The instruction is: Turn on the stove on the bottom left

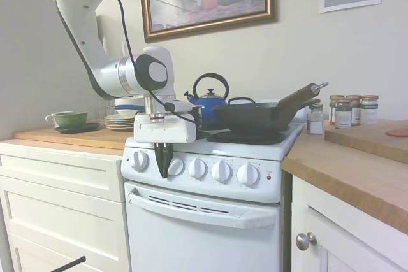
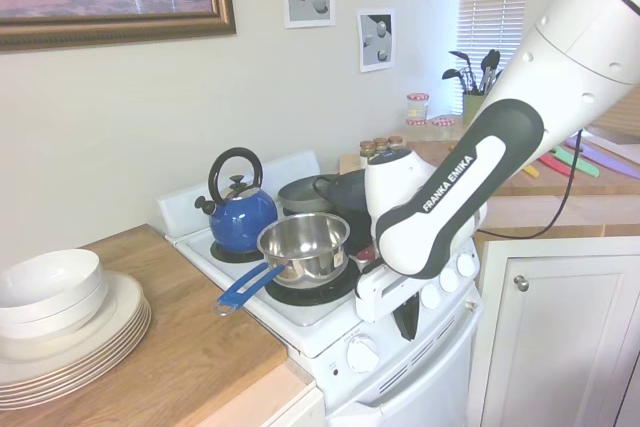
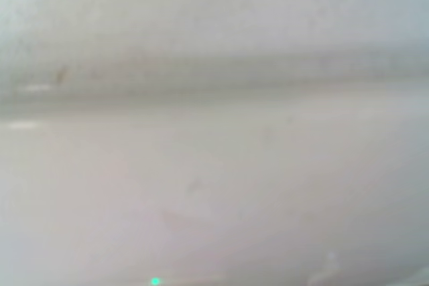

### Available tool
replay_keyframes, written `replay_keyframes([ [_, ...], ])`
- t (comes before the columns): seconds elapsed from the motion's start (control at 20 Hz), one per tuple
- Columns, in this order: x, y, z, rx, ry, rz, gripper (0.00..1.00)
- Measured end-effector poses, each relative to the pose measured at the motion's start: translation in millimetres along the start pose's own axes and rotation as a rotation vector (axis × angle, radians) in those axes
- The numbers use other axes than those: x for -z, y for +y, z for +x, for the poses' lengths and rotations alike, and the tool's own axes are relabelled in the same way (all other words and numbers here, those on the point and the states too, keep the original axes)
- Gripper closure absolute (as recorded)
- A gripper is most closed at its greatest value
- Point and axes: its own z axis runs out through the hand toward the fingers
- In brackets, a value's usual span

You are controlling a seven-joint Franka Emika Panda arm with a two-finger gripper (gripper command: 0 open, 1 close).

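Fingers: narrowed to a dark wedge, gripper (image 1: 164,165) pointing down between the two leftmost knobs of the stove (image 1: 210,221), seemingly touching neither. Target knob (image 1: 139,160) at 9 o'clock. Risk: engaging the neighbouring knob (image 1: 174,167), lighting another burner.

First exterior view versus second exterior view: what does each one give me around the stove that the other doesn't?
Only the first exterior view shows the full knob row, the small red light and the green cup. Only the second clearly shows the steel saucepan with its blue handle, the white bowls on the plates, and the utensil holder. Both show the stove, the blue kettle and the gripper pointing down in front of the knobs, its fingers together.
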Motion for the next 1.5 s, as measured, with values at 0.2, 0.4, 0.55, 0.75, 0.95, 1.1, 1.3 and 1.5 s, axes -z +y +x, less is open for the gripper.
replay_keyframes([
  [0.2,-3,0,-1,-0.001,-0.005,0.0,1.0],
  [0.4,-7,-1,-2,0.008,-0.015,0.001,1.0],
  [0.55,-8,-2,-4,0.012,-0.013,0.004,1.0],
  [0.75,-8,-2,-8,0.018,-0.007,0.014,1.0],
  [0.95,8,-4,-17,0.034,0.021,0.052,1.0],
  [1.1,22,-2,-25,0.04,0.033,0.07,1.0],
  [1.3,28,11,-36,0.036,0.039,0.084,1.0],
  [1.5,32,30,-46,0.015,0.043,0.106,1.0],
])
